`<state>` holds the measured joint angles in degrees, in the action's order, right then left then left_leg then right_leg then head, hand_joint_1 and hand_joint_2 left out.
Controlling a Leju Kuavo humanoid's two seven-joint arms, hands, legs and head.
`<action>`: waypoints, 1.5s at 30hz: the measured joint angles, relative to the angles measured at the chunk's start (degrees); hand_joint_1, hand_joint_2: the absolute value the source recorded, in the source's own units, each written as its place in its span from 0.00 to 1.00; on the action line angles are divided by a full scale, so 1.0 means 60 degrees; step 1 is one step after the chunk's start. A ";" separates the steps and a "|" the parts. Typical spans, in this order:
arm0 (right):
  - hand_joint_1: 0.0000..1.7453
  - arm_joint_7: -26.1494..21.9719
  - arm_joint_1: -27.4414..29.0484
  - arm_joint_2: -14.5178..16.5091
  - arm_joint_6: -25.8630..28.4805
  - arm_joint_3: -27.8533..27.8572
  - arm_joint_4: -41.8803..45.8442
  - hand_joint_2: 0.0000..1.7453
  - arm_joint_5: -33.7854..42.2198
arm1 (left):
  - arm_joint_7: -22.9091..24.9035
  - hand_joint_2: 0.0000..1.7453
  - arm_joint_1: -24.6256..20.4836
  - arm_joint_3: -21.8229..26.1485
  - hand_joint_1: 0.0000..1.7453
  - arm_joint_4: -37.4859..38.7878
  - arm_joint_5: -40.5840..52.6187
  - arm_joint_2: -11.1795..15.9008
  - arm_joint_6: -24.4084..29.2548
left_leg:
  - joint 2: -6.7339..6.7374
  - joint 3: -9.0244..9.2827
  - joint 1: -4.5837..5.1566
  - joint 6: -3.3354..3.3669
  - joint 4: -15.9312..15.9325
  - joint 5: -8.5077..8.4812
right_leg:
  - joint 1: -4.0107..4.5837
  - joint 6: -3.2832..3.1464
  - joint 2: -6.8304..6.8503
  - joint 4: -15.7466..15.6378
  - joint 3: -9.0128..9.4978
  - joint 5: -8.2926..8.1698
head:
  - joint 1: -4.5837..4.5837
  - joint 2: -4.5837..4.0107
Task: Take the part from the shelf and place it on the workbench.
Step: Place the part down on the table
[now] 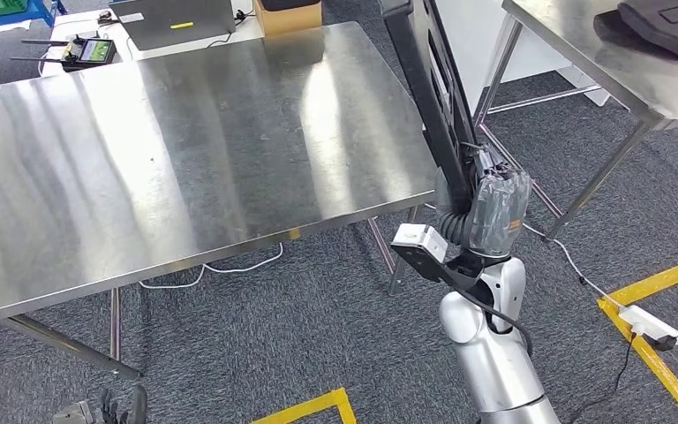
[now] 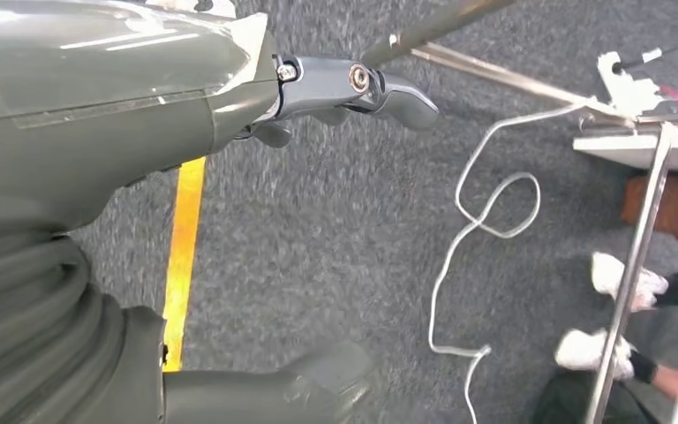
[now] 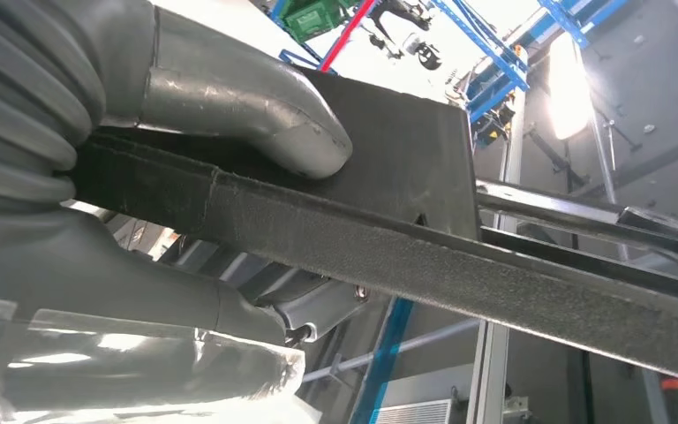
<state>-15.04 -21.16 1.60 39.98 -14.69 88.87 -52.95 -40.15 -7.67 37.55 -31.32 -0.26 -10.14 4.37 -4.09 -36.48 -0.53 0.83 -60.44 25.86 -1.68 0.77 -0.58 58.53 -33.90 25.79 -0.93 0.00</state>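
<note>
Off the workbench's right edge, at about 4 o'clock in the head view, the right hand is gripping a long black part. That part is rising steeply toward 12 o'clock and running out past the top of the picture, hanging over the gap between the workbench and a second steel table at 2 o'clock. It is held up in the air, not resting on either surface. From the right wrist camera, the thick grey thumb is pressing on the flat face of the part while the other fingers are wrapping underneath its rough, dark edge, so the hand is closing firmly around it.

At 7 o'clock in the head view, the left hand is hanging low near the carpet. From its wrist camera, its fingers are lying slightly curled and apart, holding nothing.

A dark moulded item is lying on the second table at 1 o'clock. At 11 o'clock, beyond the workbench, a handheld controller and a grey laptop are sitting. A white power strip is lying on the yellow floor tape at 4 o'clock. A person's white shoes are standing by a table leg in the left wrist view.
</note>
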 joint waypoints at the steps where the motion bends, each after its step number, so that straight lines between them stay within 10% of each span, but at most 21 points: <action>1: 1.00 0.0001 -0.0022 0.0023 -0.0001 0.0000 -0.0005 1.00 -0.0020 | 0.0000 1.00 -0.0010 -0.0002 0.00 0.0000 0.0000 0.0006 0.0000 | 0.0192 -0.0188 -0.0016 -0.0053 -0.0415 0.0225 | -0.0014 -0.0062 0.0058 -0.0014 0.0029 0.0009 | -0.0030 0.0000; 5: 1.00 0.0090 -0.0032 0.0050 -0.0014 0.0000 -0.0072 1.00 -0.0191 | 0.0000 1.00 -0.0008 0.0003 0.00 0.0000 -0.0031 0.0020 0.0001 | 0.0620 -0.1261 -0.0067 -0.0192 -0.2382 0.0944 | 0.0040 -0.0179 0.0338 -0.0013 0.0069 0.0072 | -0.0088 -0.0001; 11: 1.00 0.0259 -0.0148 0.0048 -0.0129 0.0000 -0.0119 1.00 -0.0530 | -0.0002 1.00 0.0022 0.0025 0.00 -0.0064 -0.0047 0.0051 0.0000 | 0.1257 -0.0007 0.0076 0.0053 0.0206 -0.0264 | 0.0190 -0.0066 0.0731 -0.0009 0.0173 0.0200 | -0.0073 0.0000; 15: 1.00 0.0370 -0.0252 0.0040 -0.0207 0.0005 -0.0165 1.00 -0.0704 | -0.0002 1.00 0.0091 0.0028 0.00 -0.0100 -0.0044 0.0041 -0.0010 | 0.0911 0.0069 0.0063 0.0260 0.0389 -0.0334 | 0.0211 0.0085 0.0700 0.0162 0.0144 0.0381 | -0.0044 0.0000; 20: 1.00 0.0514 -0.0399 -0.0059 -0.0406 0.0020 -0.0384 1.00 -0.0902 | -0.0001 1.00 0.0117 0.0043 0.00 -0.0110 -0.0046 0.0020 -0.0010 | 0.0415 0.0111 0.0041 0.0384 0.0435 -0.0366 | 0.0156 0.0036 0.0182 0.2519 -0.1063 0.1237 | 0.0025 0.0000; 24: 1.00 0.0623 -0.0808 -0.0112 -0.0544 0.0022 -0.0741 1.00 -0.0978 | 0.0000 1.00 0.0155 0.0126 0.00 -0.0115 -0.0059 0.0012 -0.0013 | -0.0003 0.0093 0.0054 0.0319 0.0356 -0.0330 | 0.0104 0.0299 -0.0031 0.0685 -0.0339 0.0307 | 0.0034 0.0000; 28: 1.00 0.0731 -0.1387 -0.0136 -0.0660 0.0024 -0.1191 1.00 -0.1035 | 0.0000 1.00 0.0255 0.0245 0.00 -0.0165 -0.0058 0.0012 -0.0027 | -0.0195 0.0004 0.0045 0.0141 0.0311 -0.0325 | 0.0125 0.0111 -0.0061 0.0034 -0.0045 0.0058 | -0.0001 0.0000; 36: 1.00 0.0823 -0.1912 -0.0151 -0.0644 0.0025 -0.1896 1.00 -0.1057 | 0.0000 1.00 0.0340 0.0324 0.00 -0.0228 -0.0051 -0.0006 -0.0032 | 0.0630 -0.1279 -0.0044 -0.0156 -0.2144 0.0649 | 0.0089 -0.0137 0.0227 -0.0023 0.0079 0.0085 | -0.0085 0.0000; 41: 1.00 0.0752 -0.2028 -0.0176 -0.0547 0.0025 -0.2135 1.00 -0.0830 | -0.0002 1.00 0.0340 0.0423 0.00 -0.0299 -0.0039 -0.0008 -0.0032 | 0.0748 -0.0109 0.0023 0.0015 0.0182 -0.0387 | 0.0171 -0.0091 0.0287 -0.0010 0.0120 0.0154 | -0.0074 0.0000; 45: 1.00 0.0737 -0.2063 -0.0221 -0.0498 0.0024 -0.2268 1.00 -0.0761 | -0.0004 1.00 0.0345 0.0447 0.00 -0.0326 -0.0034 -0.0015 -0.0036 | 0.0697 -0.0066 0.0116 0.0011 0.0290 -0.0389 | 0.0290 -0.0072 0.0314 0.0003 0.0124 0.0209 | -0.0040 -0.0001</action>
<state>-10.62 -33.54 0.27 36.99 -14.55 75.26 -57.52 -40.17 -5.60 40.23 -33.28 -0.46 -10.23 4.15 0.09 -36.87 0.17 0.90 -58.69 23.53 0.06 0.34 1.31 58.54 -33.16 27.04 -1.18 -0.01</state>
